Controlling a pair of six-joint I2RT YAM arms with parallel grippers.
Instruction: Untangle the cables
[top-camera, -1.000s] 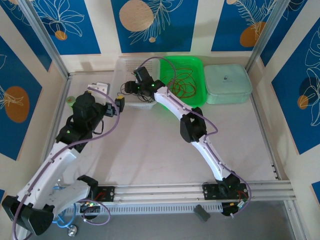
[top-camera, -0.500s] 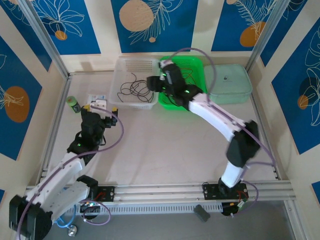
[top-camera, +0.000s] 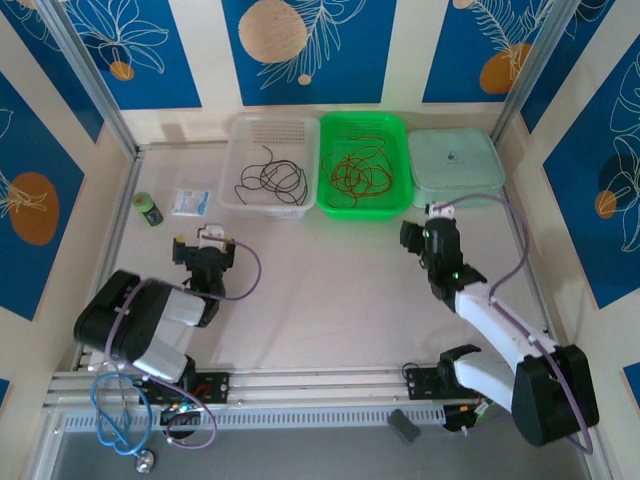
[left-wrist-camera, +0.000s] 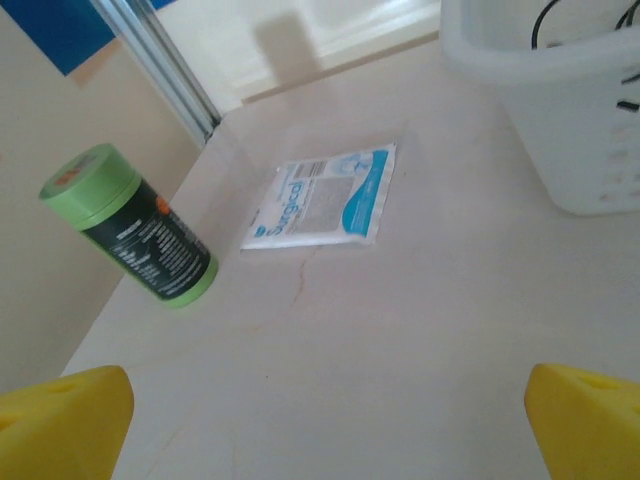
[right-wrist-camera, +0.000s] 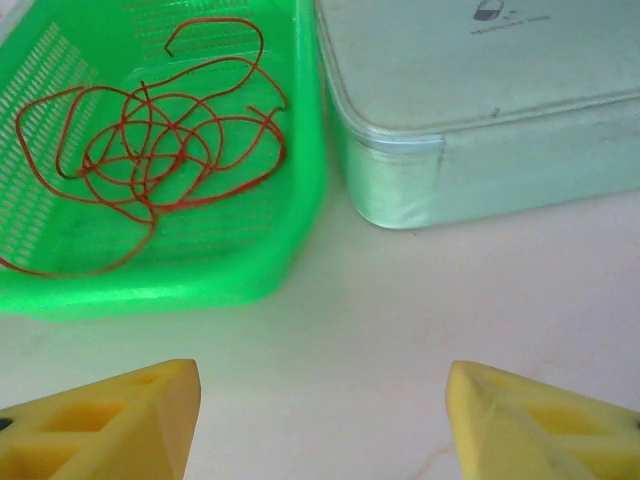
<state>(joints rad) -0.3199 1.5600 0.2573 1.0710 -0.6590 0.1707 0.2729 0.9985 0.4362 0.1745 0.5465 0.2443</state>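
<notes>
The cables lie sorted in two baskets at the back of the table. Black cables (top-camera: 265, 178) rest loose in the white basket (top-camera: 236, 150), and red cables (top-camera: 360, 170) (right-wrist-camera: 150, 140) lie coiled in the green basket (top-camera: 398, 135) (right-wrist-camera: 300, 200). My left gripper (top-camera: 203, 246) (left-wrist-camera: 325, 440) hovers low over bare table at the near left, open and empty, its yellow fingertips (left-wrist-camera: 60, 420) far apart. Open with nothing between its fingers, my right gripper (top-camera: 425, 226) (right-wrist-camera: 320, 430) sits just in front of the green basket and the mint box.
A mint lidded box (top-camera: 455, 168) (right-wrist-camera: 470, 100) stands right of the green basket. A green-capped bottle (top-camera: 149, 208) (left-wrist-camera: 130, 225) and a flat blue-and-white packet (top-camera: 190, 202) (left-wrist-camera: 322, 198) lie at the left, near the white basket's corner (left-wrist-camera: 560, 110). A metal frame rail (left-wrist-camera: 160, 60) runs behind the bottle.
Both arms have pulled back from the baskets toward the near edge. The right gripper left the white basket and its jaws have spread a little wider. The left arm folded in low.
</notes>
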